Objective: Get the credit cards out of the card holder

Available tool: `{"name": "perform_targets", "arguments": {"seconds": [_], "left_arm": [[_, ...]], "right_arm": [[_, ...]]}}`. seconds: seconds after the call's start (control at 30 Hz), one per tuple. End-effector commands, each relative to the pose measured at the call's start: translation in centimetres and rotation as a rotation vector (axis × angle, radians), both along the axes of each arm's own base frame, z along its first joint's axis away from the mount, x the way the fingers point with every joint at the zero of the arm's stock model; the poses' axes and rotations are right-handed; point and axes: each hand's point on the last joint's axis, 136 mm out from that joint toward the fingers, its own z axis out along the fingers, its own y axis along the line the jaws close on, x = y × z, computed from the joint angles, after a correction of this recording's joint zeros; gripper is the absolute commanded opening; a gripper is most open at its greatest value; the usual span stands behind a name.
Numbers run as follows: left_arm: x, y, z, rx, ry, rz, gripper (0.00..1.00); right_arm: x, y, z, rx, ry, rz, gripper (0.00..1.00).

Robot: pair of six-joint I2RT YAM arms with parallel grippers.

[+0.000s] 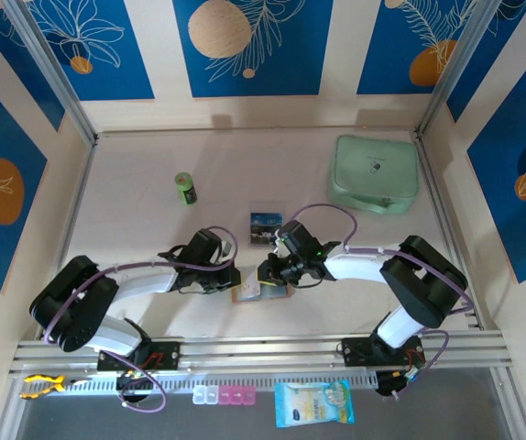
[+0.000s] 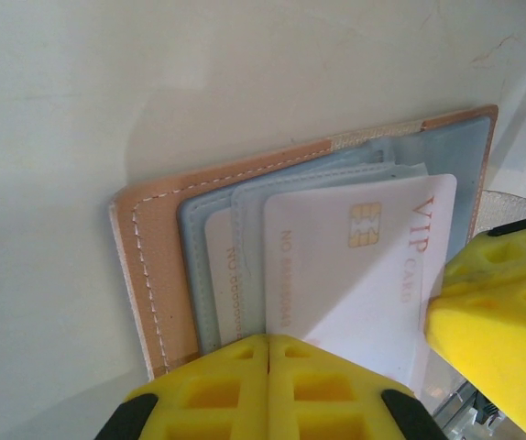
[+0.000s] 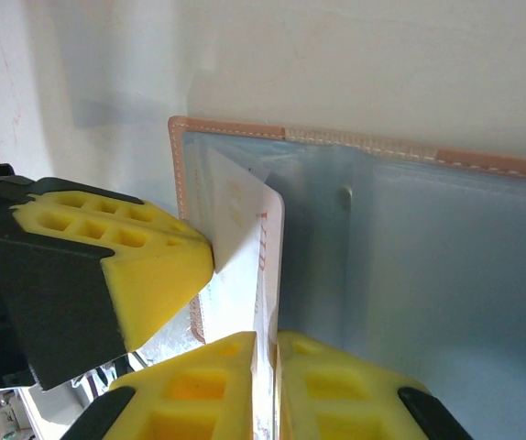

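Left gripper (image 2: 268,344): jaws together, tips at the card holder (image 2: 153,247) edge.
Right gripper (image 3: 265,341): part open around white VIP card (image 2: 355,266), partly out of its pocket.
Hard to see: from above, both grippers cover most of the holder, mid-table.

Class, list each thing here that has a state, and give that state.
card holder: lying open.
white VIP card: between the right pincer's open jaws.
dark card: out, flat on the table.
mint-green case: closed.
left pincer: shut, over the card holder.
right pincer: part open around the white VIP card.
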Motion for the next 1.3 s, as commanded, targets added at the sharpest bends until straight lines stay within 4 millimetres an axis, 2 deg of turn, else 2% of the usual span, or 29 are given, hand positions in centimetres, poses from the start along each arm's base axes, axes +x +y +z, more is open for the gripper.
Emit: {"name": "perform_targets", "arguments": {"seconds": [0.0, 0.9, 1.07, 1.27], "left_arm": [[-0.3, 0.5, -0.7, 0.031, 0.038, -0.002, 0.03], [-0.4, 0.6, -0.8, 0.031, 0.04, -0.003, 0.02], [-0.5, 0.6, -0.8, 0.032, 0.042, -0.005, 0.03], [-0.6, 0.9, -0.9, 0.046, 0.037, -0.008, 0.03]], "right_arm": [[0.0, 0.1, 1.1, 0.037, -0.011, -0.003, 0.13], [0.0, 0.5, 0.1, 0.038, 0.017, 0.013, 0.12], [-0.1, 0.5, 0.0, 0.039, 0.019, 0.016, 0.1], [-0.5, 0.6, 0.3, 0.044, 0.021, 0.024, 0.02]]}}
